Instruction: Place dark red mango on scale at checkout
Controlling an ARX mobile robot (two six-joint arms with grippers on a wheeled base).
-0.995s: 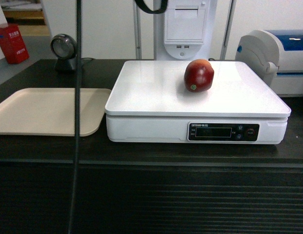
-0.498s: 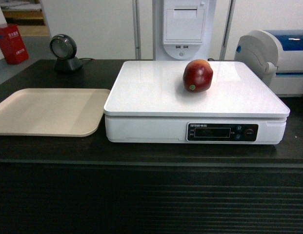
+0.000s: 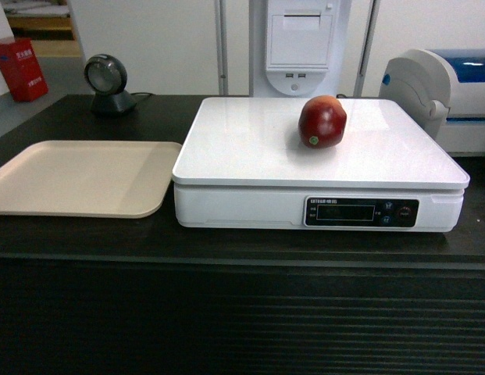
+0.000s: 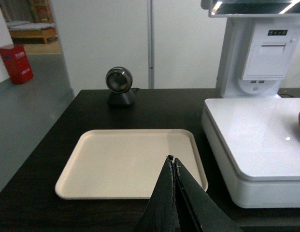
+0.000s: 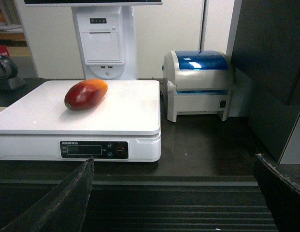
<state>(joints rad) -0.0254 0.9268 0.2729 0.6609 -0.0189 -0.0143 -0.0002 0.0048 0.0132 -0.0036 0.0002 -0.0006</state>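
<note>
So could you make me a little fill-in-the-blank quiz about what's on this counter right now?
1. The dark red mango rests on top of the white ____.
2. Left of the scale, the beige tray holds ____.
3. The left end effector is in front of the tray with its fingers ____.
4. The right end effector has its fingers spread ____, holding nothing.

Missing words: scale; nothing; shut; open
</note>
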